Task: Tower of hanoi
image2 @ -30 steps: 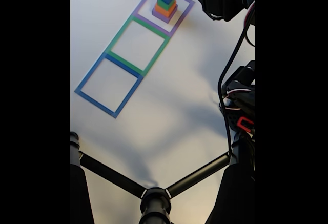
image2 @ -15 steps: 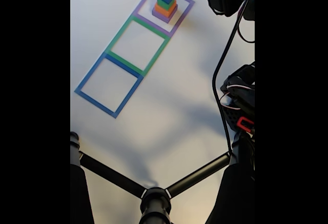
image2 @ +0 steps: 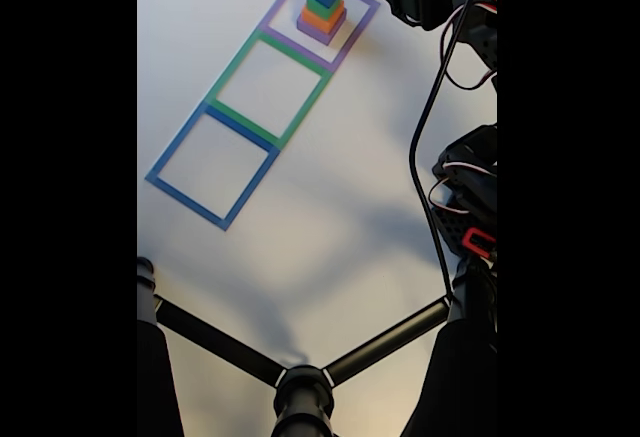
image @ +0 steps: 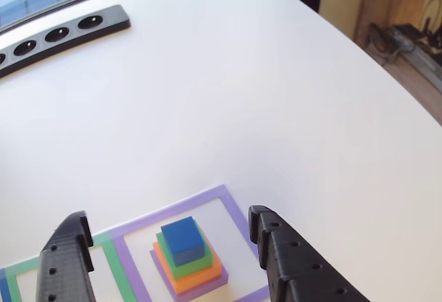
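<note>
Pincer [image: 169, 236] spread wide above blue cube [image: 184, 239]; stack untouched.

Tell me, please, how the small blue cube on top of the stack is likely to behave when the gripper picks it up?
The blue cube looks like matte foam, so it is probably light and slightly squashy. Its flat sides should grip well. Resting loosely on the green cube, it might slide off if nudged.

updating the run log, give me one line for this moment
gripper open, above stack | blue cube on top | stack in purple tape square | nothing held
</note>
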Robot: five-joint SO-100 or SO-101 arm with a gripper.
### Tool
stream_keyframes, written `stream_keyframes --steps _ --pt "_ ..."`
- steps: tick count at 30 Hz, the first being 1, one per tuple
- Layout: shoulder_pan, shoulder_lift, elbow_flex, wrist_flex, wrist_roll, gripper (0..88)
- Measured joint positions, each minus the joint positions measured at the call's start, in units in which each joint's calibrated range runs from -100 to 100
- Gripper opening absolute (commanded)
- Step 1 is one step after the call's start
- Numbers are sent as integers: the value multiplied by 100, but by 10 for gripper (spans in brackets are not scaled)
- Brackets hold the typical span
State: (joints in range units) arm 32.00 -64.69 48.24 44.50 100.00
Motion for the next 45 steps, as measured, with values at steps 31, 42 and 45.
stream_keyframes --steps 31,42,45 --pt "1068 916 2932 -4474 0 424" --pt "609 2051 3586 -6419 0 440" --pt "449 2371 3586 -6794 0 441"
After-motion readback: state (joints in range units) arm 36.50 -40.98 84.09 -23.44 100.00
